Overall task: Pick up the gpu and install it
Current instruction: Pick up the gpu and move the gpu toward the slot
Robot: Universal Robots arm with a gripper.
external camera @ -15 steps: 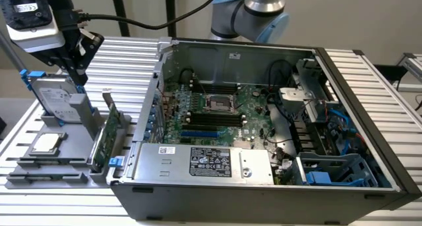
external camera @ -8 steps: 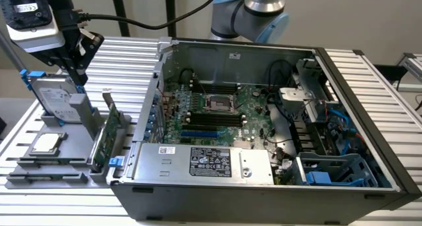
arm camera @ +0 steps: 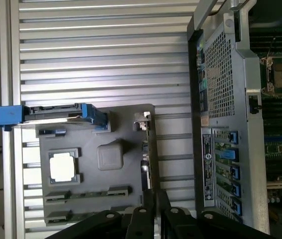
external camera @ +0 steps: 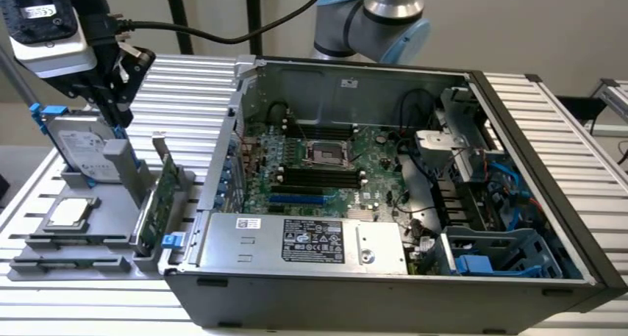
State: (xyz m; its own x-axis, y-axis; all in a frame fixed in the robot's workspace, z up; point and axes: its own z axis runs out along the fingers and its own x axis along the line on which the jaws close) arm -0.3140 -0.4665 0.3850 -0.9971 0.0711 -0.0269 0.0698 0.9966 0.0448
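The gpu (external camera: 157, 198) stands on edge in a slot of the grey holder (external camera: 98, 226), left of the open computer case in the exterior view, with its green board face showing. In the wrist view the gpu (arm camera: 148, 149) appears edge-on as a thin strip with its silver bracket at one end. My gripper (external camera: 118, 117) hangs above the holder, higher than the card and toward the exterior view's left of it. In the wrist view my gripper (arm camera: 155, 198) has its black fingers close together, in line with the card's edge, apart from it and holding nothing.
A silver hard drive (external camera: 84, 148) in a blue frame stands in the holder beside the gpu, and a CPU chip (external camera: 69, 212) lies flat in front. The open case (external camera: 393, 277) holds the green motherboard (external camera: 334, 167). Its rear wall (arm camera: 225, 124) rises close to the holder.
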